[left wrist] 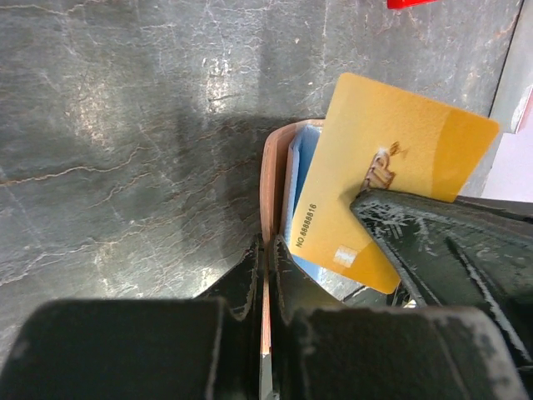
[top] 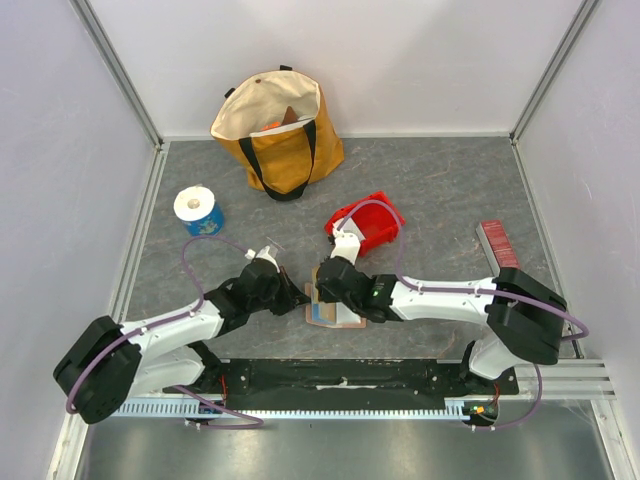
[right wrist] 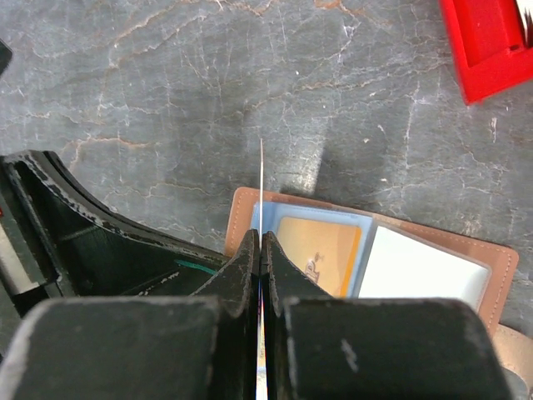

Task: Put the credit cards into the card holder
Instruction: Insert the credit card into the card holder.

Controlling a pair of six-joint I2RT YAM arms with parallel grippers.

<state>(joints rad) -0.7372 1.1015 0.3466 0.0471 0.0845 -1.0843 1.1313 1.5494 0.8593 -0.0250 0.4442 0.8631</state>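
Note:
The tan card holder (top: 335, 316) lies open on the table between the two grippers. My left gripper (top: 292, 296) is shut on its near edge; the left wrist view shows the thin brown flap (left wrist: 271, 175) pinched between the gripper's (left wrist: 266, 247) fingers. My right gripper (top: 326, 288) is shut on a yellowish credit card (left wrist: 391, 158), held tilted just above the holder. In the right wrist view this card (right wrist: 261, 183) shows edge-on in the gripper (right wrist: 261, 238). The holder (right wrist: 500, 265) shows a light blue card (right wrist: 268, 218), a yellowish face and a white card (right wrist: 420, 271).
A yellow tote bag (top: 278, 130) stands at the back. A red plastic bin (top: 368, 222) sits just behind the right gripper and also shows in the right wrist view (right wrist: 487, 42). A blue-and-white roll (top: 198, 210) lies at the left, and a dark-red ribbed bar (top: 496, 243) at the right.

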